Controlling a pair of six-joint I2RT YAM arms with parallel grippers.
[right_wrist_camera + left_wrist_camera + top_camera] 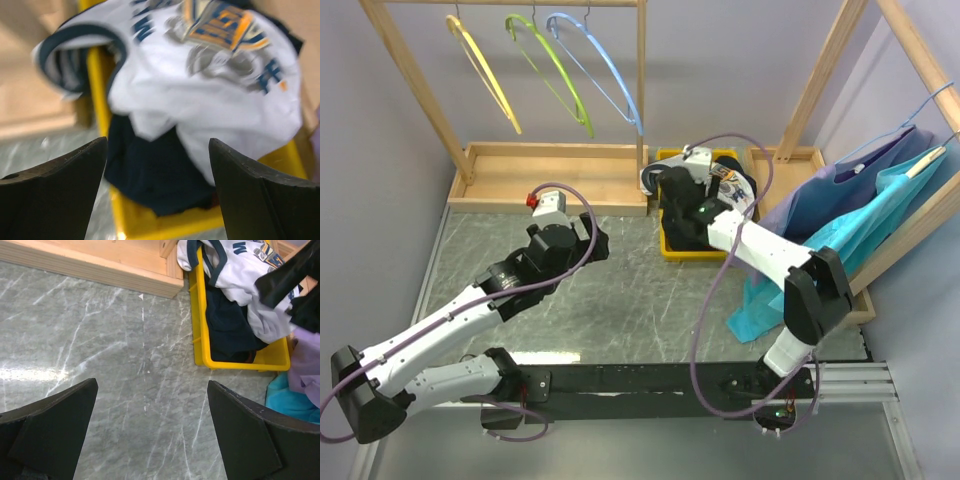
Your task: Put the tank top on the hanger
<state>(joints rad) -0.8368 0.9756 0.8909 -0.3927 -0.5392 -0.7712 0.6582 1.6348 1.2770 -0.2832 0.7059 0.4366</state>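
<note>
The tank top (732, 186) is white with navy trim and a printed front, bunched up in a yellow bin (676, 252) at the back of the table. It lies on a dark garment (155, 175). My right gripper (672, 190) hovers over the bin's left part, open, with the tank top (200, 95) just beyond its fingertips (157, 170) and nothing between them. My left gripper (598, 245) is open above the bare marble left of the bin, and its view shows the tank top (245, 270) at upper right. The yellow hanger (480, 70) hangs leftmost on the wooden rack.
A lime-green hanger (550, 75) and a light-blue hanger (600, 65) hang beside the yellow one. The rack's wooden base tray (555, 175) borders the bin on the left. Blue and teal garments (880, 200) drape from a second rack on the right, reaching the table.
</note>
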